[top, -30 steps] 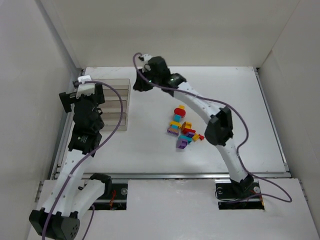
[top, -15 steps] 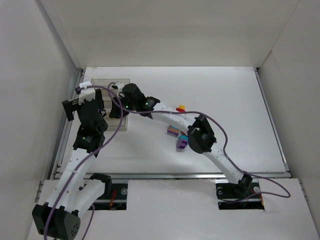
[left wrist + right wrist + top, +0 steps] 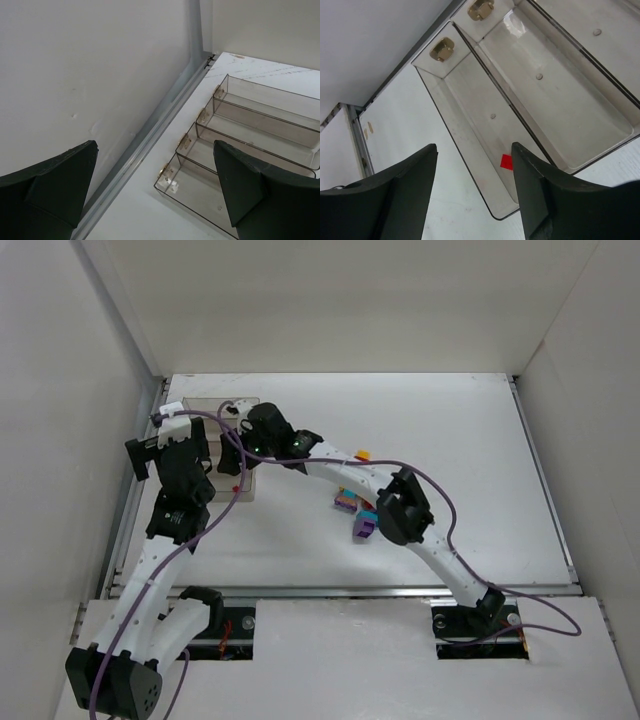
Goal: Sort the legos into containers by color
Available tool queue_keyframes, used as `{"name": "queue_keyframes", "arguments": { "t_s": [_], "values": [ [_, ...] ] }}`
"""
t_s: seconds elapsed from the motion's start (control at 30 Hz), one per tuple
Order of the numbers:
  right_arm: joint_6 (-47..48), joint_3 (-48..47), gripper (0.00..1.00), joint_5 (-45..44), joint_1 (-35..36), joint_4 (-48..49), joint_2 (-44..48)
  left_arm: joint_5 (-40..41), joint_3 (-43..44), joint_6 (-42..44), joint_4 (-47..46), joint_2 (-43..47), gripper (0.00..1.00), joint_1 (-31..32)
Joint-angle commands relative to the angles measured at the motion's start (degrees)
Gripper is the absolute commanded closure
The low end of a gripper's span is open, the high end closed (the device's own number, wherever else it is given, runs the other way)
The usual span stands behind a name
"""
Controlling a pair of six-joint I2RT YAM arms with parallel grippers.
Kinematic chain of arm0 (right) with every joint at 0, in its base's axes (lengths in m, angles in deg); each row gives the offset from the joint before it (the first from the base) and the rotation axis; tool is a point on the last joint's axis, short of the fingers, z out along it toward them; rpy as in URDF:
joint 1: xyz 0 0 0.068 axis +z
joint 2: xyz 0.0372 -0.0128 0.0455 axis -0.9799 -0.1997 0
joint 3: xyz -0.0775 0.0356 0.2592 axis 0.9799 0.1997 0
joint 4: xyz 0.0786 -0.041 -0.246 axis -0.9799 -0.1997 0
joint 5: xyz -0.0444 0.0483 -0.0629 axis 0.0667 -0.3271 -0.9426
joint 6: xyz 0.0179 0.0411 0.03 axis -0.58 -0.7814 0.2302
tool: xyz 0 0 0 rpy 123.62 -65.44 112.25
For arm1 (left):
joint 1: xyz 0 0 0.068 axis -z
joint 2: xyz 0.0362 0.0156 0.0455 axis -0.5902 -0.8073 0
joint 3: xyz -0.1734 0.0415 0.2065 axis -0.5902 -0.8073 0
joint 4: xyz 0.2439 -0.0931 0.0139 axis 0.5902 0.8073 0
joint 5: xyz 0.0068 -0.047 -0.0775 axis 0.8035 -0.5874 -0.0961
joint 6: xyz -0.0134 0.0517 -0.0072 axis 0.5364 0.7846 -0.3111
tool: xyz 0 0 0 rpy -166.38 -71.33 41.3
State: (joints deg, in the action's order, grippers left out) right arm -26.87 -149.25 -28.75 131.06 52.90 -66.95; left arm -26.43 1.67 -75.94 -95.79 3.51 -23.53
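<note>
We've got the small red lego brick (image 3: 506, 161) on the floor of the outermost compartment of the clear smoke-tinted four-compartment organizer (image 3: 480, 100), close to one short end wall. The parts of the other compartments that are in view show no bricks. The right end effector (image 3: 473, 147) hangs right above it, jaws apart, nothing between them. We read that as a drop-off stance: released over the slot so the brick lands inside the walls. The left end effector (image 3: 155, 145) is spread wide and empty, parked over the organizer's other end by the white side wall (image 3: 75, 75), clear of the right arm. The mixed-colour lego pile (image 3: 352, 505) lies mid-table (image 3: 470, 430), partly under the right arm. Room-wise, the left is tight, with wall and metal rail (image 3: 150, 140) just beside the organizer. The table's right and far sides are open for retreat.
</note>
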Motion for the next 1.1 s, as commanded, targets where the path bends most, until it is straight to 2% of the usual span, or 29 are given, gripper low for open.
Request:
{"name": "queue_keyframes", "arguments": {
  "t_s": [0.0,0.13,0.2,0.3,0.33,0.4,0.43,0.47,0.53,0.6,0.63,0.67,0.7,0.77,0.87,0.93,1.07],
  "values": [
    [2.5,-1.8,0.33,1.3,0.9,0.6,1.5,-1.0,0.5,-0.9,-0.9,0.4,0.0,-0.2],
    [2.5,-1.2,0.29,1.9,0.9,-0.4,5.1,-5.6,2.5,-0.9,1.2,0.9,0.0,-0.2],
    [2.5,-0.4,0.27,2.0,-1.8,-1.0,8.3,-8.8,3.4,-0.4,2.5,0.9,0.0,-0.2],
    [2.0,3.5,0.27,-2.2,-7.0,-5.3,17.8,-14.4,5.7,-0.4,5.2,0.4,0.0,-0.2],
    [2.0,8.3,0.27,-3.9,-8.4,-6.4,21.0,-16.2,5.7,-0.4,6.4,0.4,0.0,-0.2],
    [3.9,17.5,0.24,-10.5,-12.0,-12.2,35.2,-22.2,7.1,0.1,7.2,-0.2,0.0,-0.2],
    [3.9,20.7,0.2,-12.2,-13.0,-12.2,35.3,-24.2,7.1,0.1,7.2,-0.8,0.0,-0.2],
    [7.1,23.6,0.17,-13.4,-14.1,-14.1,41.6,-26.1,7.7,0.1,7.2,-0.8,0.0,-0.2],
    [10.1,30.4,0.15,-12.7,-18.2,-23.2,46.2,-30.7,8.2,0.1,7.2,-2.8,0.03,-0.2],
    [12.8,34.5,0.21,-12.7,-21.1,-34.0,51.1,-32.5,8.2,0.1,5.7,-4.0,0.04,-0.2],
    [14.4,40.6,0.3,-13.8,-23.5,-37.4,55.1,-32.5,8.2,0.1,4.4,-5.1,0.04,-0.2],
    [14.4,44.2,0.35,-15.0,-24.3,-37.4,55.2,-32.5,8.7,0.1,4.4,-5.7,0.04,-0.2],
    [14.4,47.6,0.39,-16.2,-25.0,-38.0,59.4,-33.1,8.7,0.1,3.8,-6.3,0.04,-0.2],
    [13.7,54.7,0.41,-19.7,-25.8,-38.8,62.0,-33.9,9.9,0.6,3.1,-8.0,0.04,-0.2],
    [10.6,59.0,0.41,-22.7,-25.8,-38.8,62.0,-35.1,10.6,0.7,1.9,-9.4,0.04,-0.2],
    [9.5,64.5,0.44,-23.4,-25.8,-35.3,61.3,-35.1,11.1,0.7,0.6,-10.0,0.04,-0.2],
    [9.0,68.6,0.54,-24.1,-26.9,-33.7,58.3,-35.6,11.6,1.2,1.1,-10.0,0.04,-0.2]
  ]
}}
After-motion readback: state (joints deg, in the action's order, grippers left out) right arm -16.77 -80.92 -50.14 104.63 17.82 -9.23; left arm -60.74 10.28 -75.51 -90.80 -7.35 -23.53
